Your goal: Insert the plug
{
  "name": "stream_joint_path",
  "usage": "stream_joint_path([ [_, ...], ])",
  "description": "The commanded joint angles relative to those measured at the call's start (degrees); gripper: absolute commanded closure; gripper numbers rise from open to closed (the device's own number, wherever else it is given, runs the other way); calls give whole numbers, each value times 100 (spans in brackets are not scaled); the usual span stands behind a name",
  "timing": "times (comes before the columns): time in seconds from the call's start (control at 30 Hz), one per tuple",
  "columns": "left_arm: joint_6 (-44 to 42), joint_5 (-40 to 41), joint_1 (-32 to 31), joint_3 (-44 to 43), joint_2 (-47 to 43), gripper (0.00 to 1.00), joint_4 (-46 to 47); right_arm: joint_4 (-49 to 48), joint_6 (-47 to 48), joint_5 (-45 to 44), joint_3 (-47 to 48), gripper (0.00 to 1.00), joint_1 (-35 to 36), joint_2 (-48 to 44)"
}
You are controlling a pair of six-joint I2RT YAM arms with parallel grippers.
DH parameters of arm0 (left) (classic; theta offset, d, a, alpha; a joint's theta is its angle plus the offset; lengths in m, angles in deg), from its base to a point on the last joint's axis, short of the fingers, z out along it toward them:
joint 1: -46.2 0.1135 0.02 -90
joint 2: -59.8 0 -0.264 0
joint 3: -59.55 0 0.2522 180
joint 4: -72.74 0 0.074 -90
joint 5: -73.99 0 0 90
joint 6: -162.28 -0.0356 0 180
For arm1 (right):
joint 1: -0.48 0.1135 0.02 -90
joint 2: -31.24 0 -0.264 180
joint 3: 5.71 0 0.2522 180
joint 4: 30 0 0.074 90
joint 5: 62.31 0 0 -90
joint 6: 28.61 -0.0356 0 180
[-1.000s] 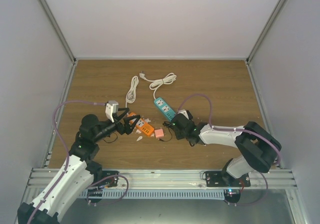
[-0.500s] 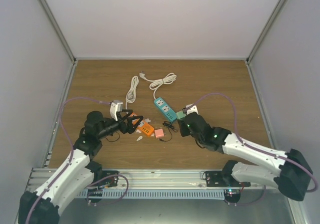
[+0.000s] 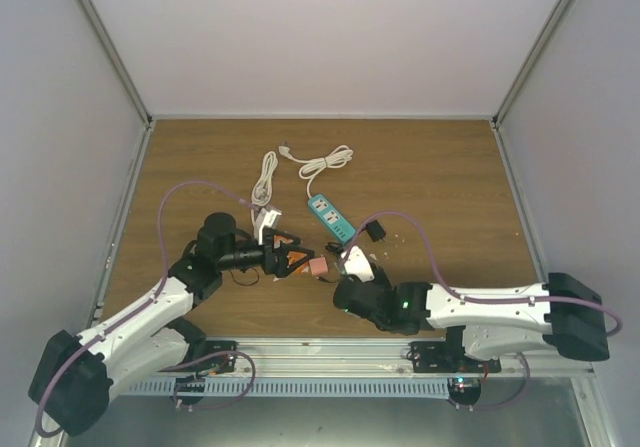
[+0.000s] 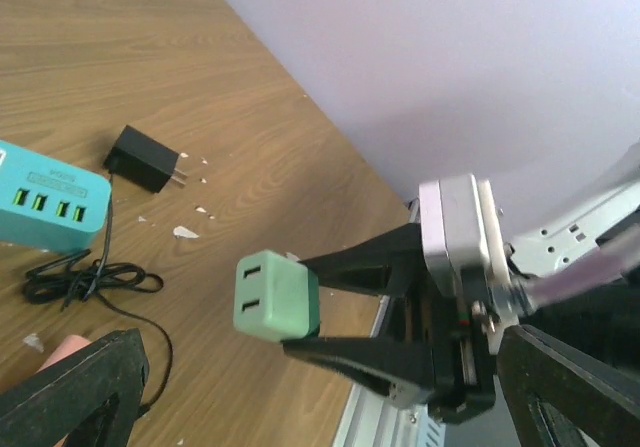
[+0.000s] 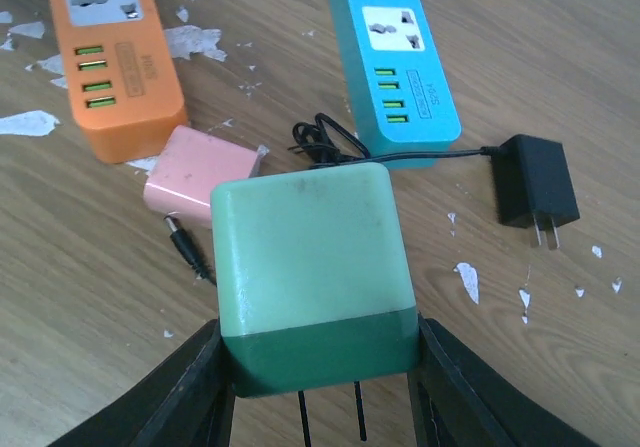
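The plug [image 3: 377,232] lies flat on the wooden tabletop [image 3: 440,167], free of both arms. It is just beside the near end of the teal power strip [image 3: 330,217] and is not pushed into any socket. In the right wrist view its two metal prongs point away from the strip. A thin black cable [image 5: 340,145] runs from its other end and is bundled in a small tangle against the end of the strip.

The right gripper [image 3: 355,265] is lifted above the tabletop, near the plug but not touching it. Its jaws are clenched on a green adapter block [image 5: 310,277]. In the left wrist view this block shows a face with two slots, and the black fingers [image 4: 350,352] press it from two opposite sides.

The left gripper [image 3: 292,259] hangs over the orange power strip [image 3: 285,257]. Its jaws are spread wide and they grasp nothing. In its own wrist view the two finger ends stand far apart at the bottom corners.

A small pink block [image 5: 200,182] rests on the tabletop touching the near end of the orange power strip, and a black barrel connector [image 5: 185,242] lies just beside it. Small white flakes are scattered on the wood around both strips. Farther back, a long white cord [image 3: 325,162] and a second white cord [image 3: 265,179] lie bundled, well apart from the plug.
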Motion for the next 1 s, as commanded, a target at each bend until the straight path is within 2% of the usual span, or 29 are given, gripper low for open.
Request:
stream_joint_path([
  [0.0, -47, 179, -261, -208, 84, 1, -37, 286, -272, -1010, 418, 85, 536, 207],
  [0.3, -143, 152, -687, -449, 855, 1, 19, 606, -211, -1663, 898, 85, 1151, 427],
  [0.4, -200, 147, -762, -516, 904, 1, -7, 588, -181, -1666, 869, 85, 1192, 280],
  [0.73, -353, -105, -902, -624, 1192, 12, 114, 405, 65, -1598, 716, 84, 1348, -310],
  [0.97, -358, -313, -1067, -743, 1397, 13, 292, 355, 114, -1577, 686, 84, 1451, -196],
])
